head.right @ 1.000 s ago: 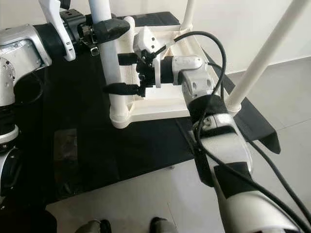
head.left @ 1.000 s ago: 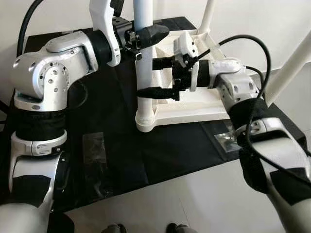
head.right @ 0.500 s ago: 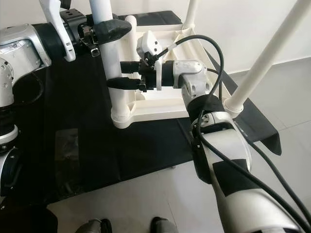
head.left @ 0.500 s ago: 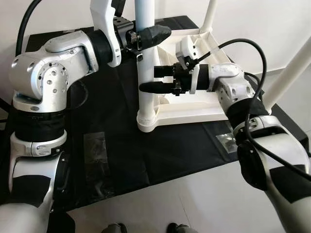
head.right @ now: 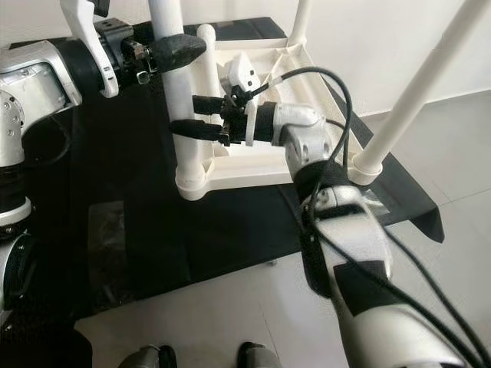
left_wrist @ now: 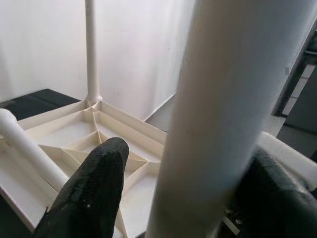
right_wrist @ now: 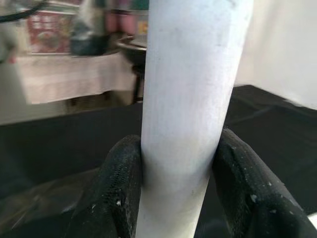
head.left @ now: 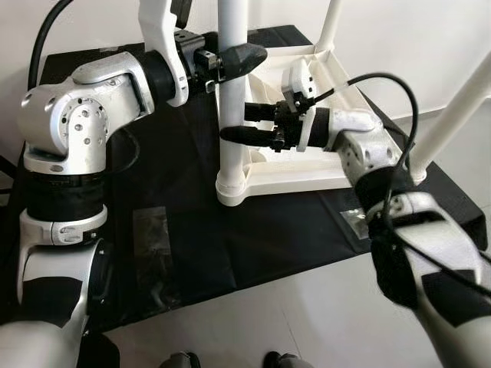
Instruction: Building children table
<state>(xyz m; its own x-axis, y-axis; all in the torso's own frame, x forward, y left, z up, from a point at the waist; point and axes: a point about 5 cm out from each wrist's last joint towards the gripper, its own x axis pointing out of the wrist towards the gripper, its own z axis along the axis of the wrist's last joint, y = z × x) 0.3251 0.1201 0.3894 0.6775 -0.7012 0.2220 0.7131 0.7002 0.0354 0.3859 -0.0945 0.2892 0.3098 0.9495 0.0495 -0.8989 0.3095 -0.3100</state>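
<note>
Both pincers at the near leg of the upturned children's table

Taking that near leg [head.left: 232,100] as my landmark: my left pincer [head.left: 230,57] stands open around it high up from the left, fingers either side, and my right pincer [head.left: 244,124] clamps it lower down from the right, its pads [right_wrist: 124,188] pressed against the tube. The leg stands upright in the near corner socket of the white tabletop [head.left: 307,172], which lies underside-up on the black-covered desk [head.left: 192,230]. Right of it, two more legs [head.right: 414,92] already stand in their corners. I judge this leg still needs seating; the assembly looks mostly done.
</note>
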